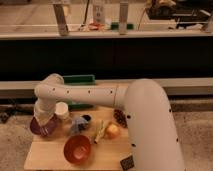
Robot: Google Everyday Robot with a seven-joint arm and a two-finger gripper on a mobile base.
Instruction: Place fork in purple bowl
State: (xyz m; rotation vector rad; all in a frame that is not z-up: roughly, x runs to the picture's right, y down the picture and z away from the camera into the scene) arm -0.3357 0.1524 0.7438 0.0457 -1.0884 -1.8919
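Wooden table (47, 158), left edge: gripper (45, 121) hangs over the purple bowl (33, 128), its hold impossible to tell.

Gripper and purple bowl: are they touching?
Cannot tell. The camera view shows the gripper down over the purple bowl, overlapping its rim, so any contact or gap is hidden.

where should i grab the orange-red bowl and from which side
Probably the rim, from above: the orange-red bowl sits upright, mouth open, so pinch its wall at the near edge, away from the small bluish item behind it. The tool is over the purple bowl, at the left of the table.
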